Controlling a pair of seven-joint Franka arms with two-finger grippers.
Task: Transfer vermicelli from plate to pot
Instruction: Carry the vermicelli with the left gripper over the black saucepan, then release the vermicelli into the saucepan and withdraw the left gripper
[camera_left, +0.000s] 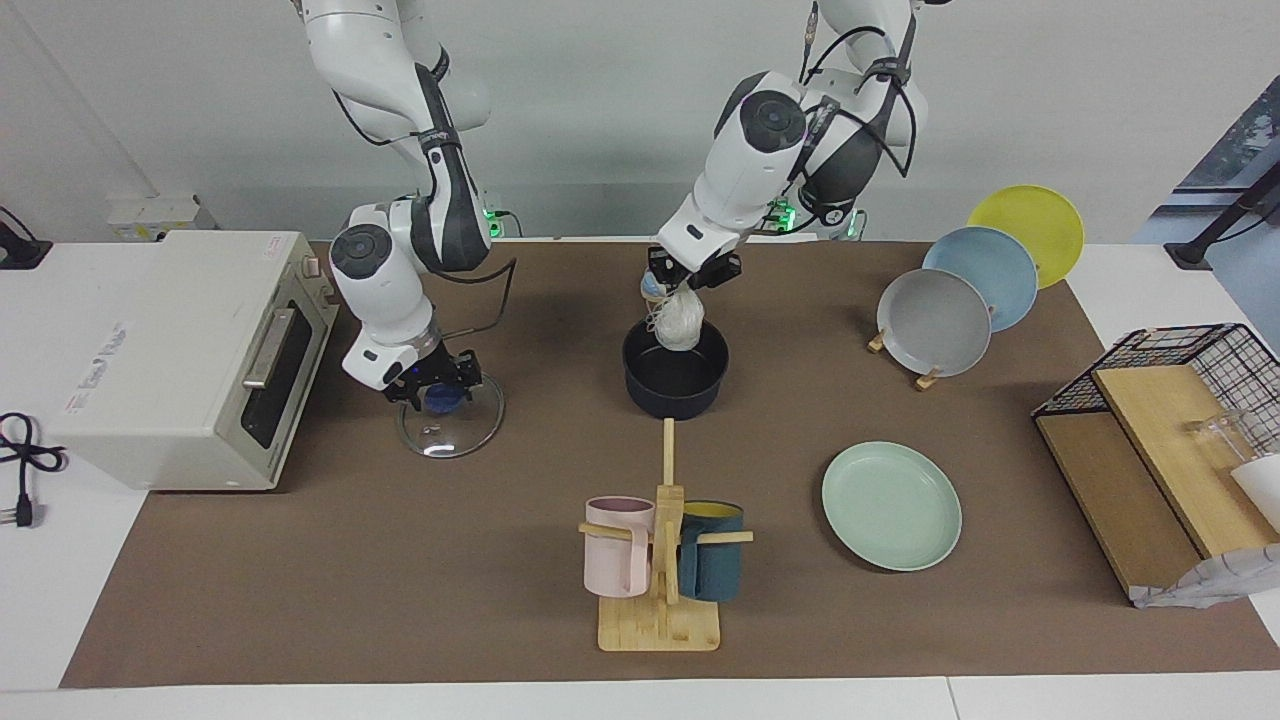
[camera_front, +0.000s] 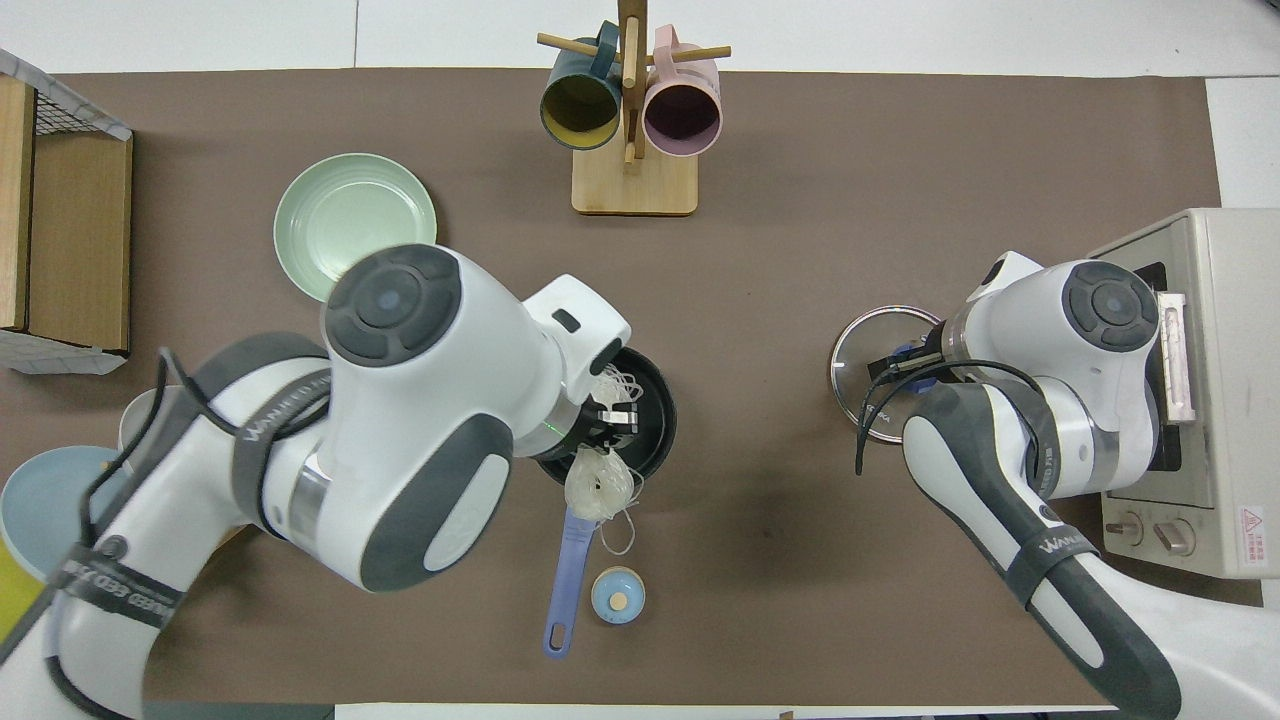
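My left gripper (camera_left: 684, 284) is shut on the vermicelli (camera_left: 682, 322), a whitish tangle that hangs down to the mouth of the pot (camera_left: 675, 378). In the overhead view the left gripper (camera_front: 612, 412) is over the pot (camera_front: 655, 425), the vermicelli (camera_front: 598, 485) shows at the pot's nearer rim, and the pot's blue handle (camera_front: 568, 580) points toward the robots. The mint-green plate (camera_left: 890, 505) lies bare, farther from the robots than the pot, toward the left arm's end; it also shows in the overhead view (camera_front: 352, 222). My right gripper (camera_left: 440, 388) is closing on the blue knob of a glass lid (camera_left: 452, 428) that rests on the table.
A toaster oven (camera_left: 190, 350) stands at the right arm's end. A mug rack (camera_left: 660, 560) with a pink and a teal mug stands farther out than the pot. Grey (camera_left: 935, 322), blue and yellow plates stand in a rack. A wire basket (camera_left: 1180, 420) holds boards. A small blue jar (camera_front: 618, 597) stands beside the handle.
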